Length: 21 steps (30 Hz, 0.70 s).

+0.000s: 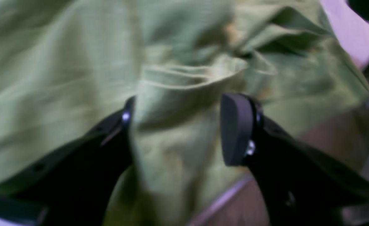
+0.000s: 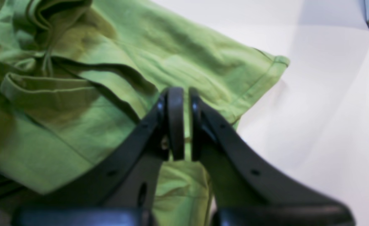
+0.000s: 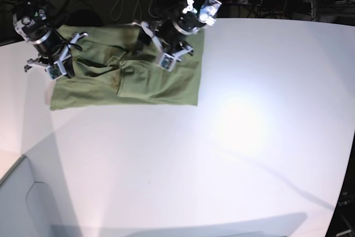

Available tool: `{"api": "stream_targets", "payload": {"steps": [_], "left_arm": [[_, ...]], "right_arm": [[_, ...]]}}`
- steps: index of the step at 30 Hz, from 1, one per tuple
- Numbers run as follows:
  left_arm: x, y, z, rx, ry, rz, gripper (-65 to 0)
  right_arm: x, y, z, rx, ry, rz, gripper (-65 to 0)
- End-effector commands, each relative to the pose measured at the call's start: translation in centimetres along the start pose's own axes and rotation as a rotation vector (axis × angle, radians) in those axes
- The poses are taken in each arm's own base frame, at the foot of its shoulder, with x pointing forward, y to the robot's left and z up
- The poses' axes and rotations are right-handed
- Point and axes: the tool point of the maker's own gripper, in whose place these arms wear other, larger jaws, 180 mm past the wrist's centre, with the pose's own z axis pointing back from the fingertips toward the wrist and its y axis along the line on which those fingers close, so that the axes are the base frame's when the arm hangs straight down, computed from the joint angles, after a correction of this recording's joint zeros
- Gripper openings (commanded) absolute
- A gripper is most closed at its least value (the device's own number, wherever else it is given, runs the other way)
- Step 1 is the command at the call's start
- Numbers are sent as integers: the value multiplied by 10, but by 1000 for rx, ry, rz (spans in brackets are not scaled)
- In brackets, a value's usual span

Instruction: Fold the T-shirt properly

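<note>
Lying rumpled across the upper left of the base view, the T-shirt (image 3: 138, 84) sits on the white desk (image 3: 249, 137), partly bunched, with loose folds and a raised ridge of cloth near its middle. It looks thin, soft and light, so it should drape and slide rather than hold a shape; a pinch will likely lift only the top layer unless the pads bite through a hem or seam.

The left hand (image 1: 176, 125) hangs just above the cloth with its jaws about half open and nothing between them; in its wrist view a stitched hem fold (image 1: 190, 73) lies just beyond the pads, upper centre of the frame. That double-layer edge looks like the firmest place to take hold.

The right hand (image 2: 181, 122) has its jaws closed almost together over the shirt near a sleeve-like corner (image 2: 275, 62) at the right of its frame. A strip of green shows in the narrow gap, but whether cloth is truly pinched there I cannot tell.

For a neat fold, corners and hems seem the better grips, since the middle of the fabric would only gather into more wrinkles.
</note>
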Motion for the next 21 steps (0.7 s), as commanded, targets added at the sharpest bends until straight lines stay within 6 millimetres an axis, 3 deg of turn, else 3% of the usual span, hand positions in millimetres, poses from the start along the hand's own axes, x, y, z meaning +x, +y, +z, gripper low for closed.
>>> {"api": "stream_targets", "payload": {"steps": [1, 5, 8, 13, 21], "left_arm": [[17, -15, 2, -54, -51, -37, -316], [19, -51, 6, -174, -45, -167, -316], [21, -62, 5, -213, -45, -219, -316], [33, -46, 4, -166, -72, -199, -313], [97, -12, 13, -60, -237, -153, -310]], "right_arm": [[12, -2, 4, 7, -43, 22, -650], [13, -3, 3, 5, -46, 22, -650], [13, -3, 3, 5, -47, 22, -650], [14, -4, 3, 4, -50, 24, -650], [13, -4, 3, 3, -47, 21, -650]]}}
